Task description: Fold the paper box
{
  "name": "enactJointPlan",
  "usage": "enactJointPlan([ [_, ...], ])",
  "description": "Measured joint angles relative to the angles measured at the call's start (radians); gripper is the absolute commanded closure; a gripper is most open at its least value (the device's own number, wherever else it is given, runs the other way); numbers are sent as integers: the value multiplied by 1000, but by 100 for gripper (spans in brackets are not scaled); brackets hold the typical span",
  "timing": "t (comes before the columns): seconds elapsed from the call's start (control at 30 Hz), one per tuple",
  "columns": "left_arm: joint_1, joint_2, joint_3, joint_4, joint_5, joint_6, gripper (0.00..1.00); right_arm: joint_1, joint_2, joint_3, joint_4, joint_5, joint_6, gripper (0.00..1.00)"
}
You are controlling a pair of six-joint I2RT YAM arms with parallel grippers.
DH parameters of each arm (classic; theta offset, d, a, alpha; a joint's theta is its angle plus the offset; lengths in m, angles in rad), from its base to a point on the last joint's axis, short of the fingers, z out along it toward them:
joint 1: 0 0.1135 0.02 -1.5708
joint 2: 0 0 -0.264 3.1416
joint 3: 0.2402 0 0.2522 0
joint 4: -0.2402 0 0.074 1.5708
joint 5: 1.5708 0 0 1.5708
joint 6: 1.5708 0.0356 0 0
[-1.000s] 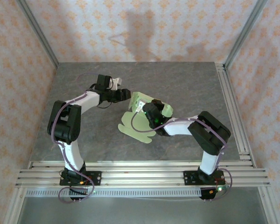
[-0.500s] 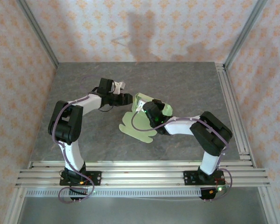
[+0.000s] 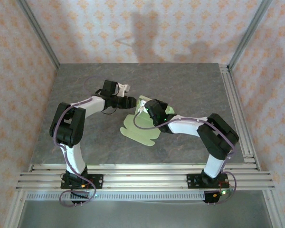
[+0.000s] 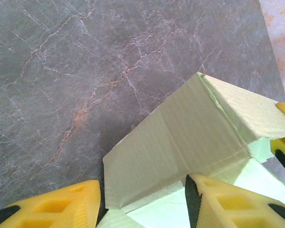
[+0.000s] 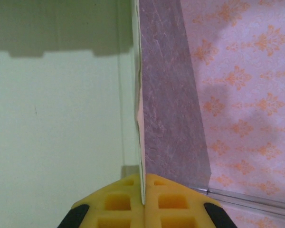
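Paper box (image 3: 138, 128), pinched in right tool (image 5: 143, 183)

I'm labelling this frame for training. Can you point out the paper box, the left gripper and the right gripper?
paper box (image 3: 137, 129): top external view, on its flat lower sheet.
left gripper (image 4: 141, 192): left wrist view, midway between its yellow fingertips.
right gripper (image 5: 144, 185): right wrist view, the seam where its fingertips meet.

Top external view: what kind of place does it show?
Probably a robot test cell: a grey stone-look table, aluminium frame rails at its near edge, and patterned backdrop walls close around it.
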Motion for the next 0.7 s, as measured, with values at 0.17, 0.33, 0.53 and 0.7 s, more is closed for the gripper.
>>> enactJointPlan([
  [0.17, -4, -2, -23, 1, -3, 29, 48, -5, 0, 20, -54, -26, 22, 100],
  [0.33, -4, -19, -67, 3, -13, 47, 47, -6, 0, 30, -84, -41, 33, 100],
  [0.53, -4, -53, -108, 11, -14, 58, 46, -6, 0, 31, -99, -48, 44, 100],
  [0.7, -4, -83, -120, 29, -21, 61, 43, -6, 0, 31, -100, -49, 51, 100],
])
